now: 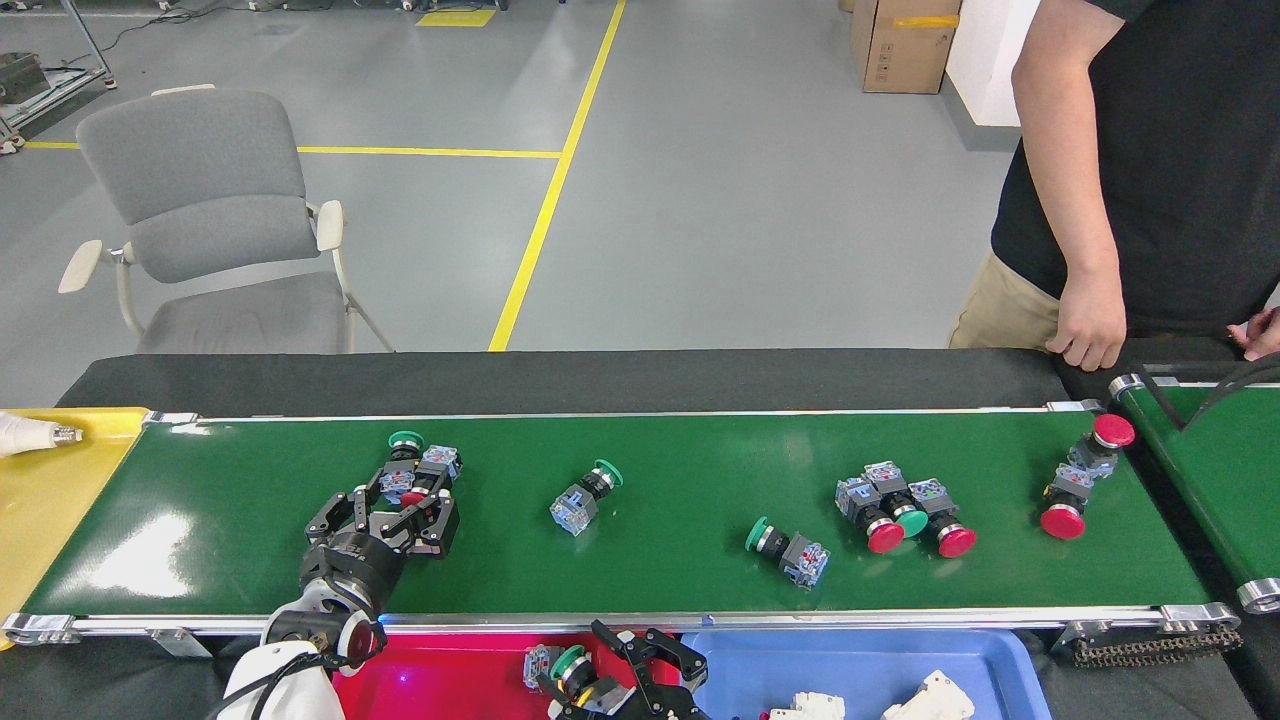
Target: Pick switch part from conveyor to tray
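The conveyor (pixel 650 450) carries several switch parts. My left gripper (pixel 410 505) lies low over the belt's left part. Its fingers are shut on a red-capped switch part (pixel 412 497), which touches a green-capped one (pixel 405 445). My right gripper (pixel 592 685) is at the bottom edge over the seam between the red tray (pixel 460 680) and the blue tray (pixel 880 655). It is letting go of a green-capped switch part (pixel 570 663). Loose on the belt lie a green-capped part (pixel 585 495), another green-capped part (pixel 785 548), a cluster of three (pixel 905 505) and a red-capped pair (pixel 1080 475).
A person's hand (pixel 1090 340) rests at the far right of the black strip behind the belt. A second, smaller green belt (pixel 1220 470) meets the conveyor at the right. A yellow tray (pixel 50 500) sits at the left end. White parts (pixel 925 695) lie in the blue tray.
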Available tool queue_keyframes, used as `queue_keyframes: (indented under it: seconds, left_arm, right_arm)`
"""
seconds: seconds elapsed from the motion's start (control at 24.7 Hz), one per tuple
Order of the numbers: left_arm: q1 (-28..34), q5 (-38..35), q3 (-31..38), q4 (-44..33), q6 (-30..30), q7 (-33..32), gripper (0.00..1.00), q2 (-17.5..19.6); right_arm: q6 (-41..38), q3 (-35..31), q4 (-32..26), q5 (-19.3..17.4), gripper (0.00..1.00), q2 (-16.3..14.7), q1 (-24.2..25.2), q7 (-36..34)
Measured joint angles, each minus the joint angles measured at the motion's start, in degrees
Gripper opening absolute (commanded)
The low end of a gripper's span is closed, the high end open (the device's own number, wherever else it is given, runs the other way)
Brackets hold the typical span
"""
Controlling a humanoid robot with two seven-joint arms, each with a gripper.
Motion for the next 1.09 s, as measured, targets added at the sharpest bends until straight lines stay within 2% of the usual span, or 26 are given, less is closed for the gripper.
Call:
queue_keyframes:
  seconds: [0.12, 0.24, 0.28, 0.4, 0.49, 0.61, 0.77, 0.93, 1.09]
  left_arm:
    - [10.1, 2.1, 0.4, -13.4, -9.8, 0.1, 0.43, 0.3]
    - [20.0, 3.5, 0.6, -24.2, -19.0, 0.1, 0.62, 0.2]
    - [22.5, 3.7, 0.6, -26.3, -20.5, 0.1, 0.64, 0.2]
    - [26.3, 3.9, 0.6, -27.8, -22.4, 0.2, 1.00, 0.0]
    - [27.0, 3.9, 0.6, -27.9, -22.9, 0.2, 1.00, -0.2]
    - [27.8, 4.0, 1.0, -28.0, -23.2, 0.2, 1.00, -0.3]
    - [27.8, 4.0, 5.8, -28.0, -22.6, 0.2, 1.00, -1.9]
    - [27.1, 4.0, 11.8, -26.0, -10.9, 0.2, 1.00, -2.0]
    - [26.4, 4.0, 16.5, -23.6, -6.2, 0.2, 1.00, -2.0]
  right_arm:
    - [0.5, -7.0, -4.6, -0.3, 1.00, -1.3, 4.4, -1.1]
    - [3.0, -18.5, -8.6, -0.3, 1.00, -1.3, 13.1, -5.0]
    - [3.9, -22.6, -9.1, -0.4, 1.00, -1.3, 15.8, -6.9]
    - [5.1, -34.5, -9.3, -1.0, 1.00, -1.2, 22.4, -11.3]
    - [5.5, -39.5, -9.3, -2.6, 1.00, -1.1, 24.6, -12.6]
    - [5.8, -40.9, -9.1, -3.7, 1.00, -0.8, 23.3, -13.3]
    - [6.0, -39.8, -5.8, -2.6, 1.00, -1.4, 16.2, -11.6]
    - [5.8, -35.5, -1.7, -2.1, 1.00, -2.7, 9.6, -5.7]
    - [5.5, -30.5, 2.5, -2.2, 1.00, -2.8, 4.5, -3.0]
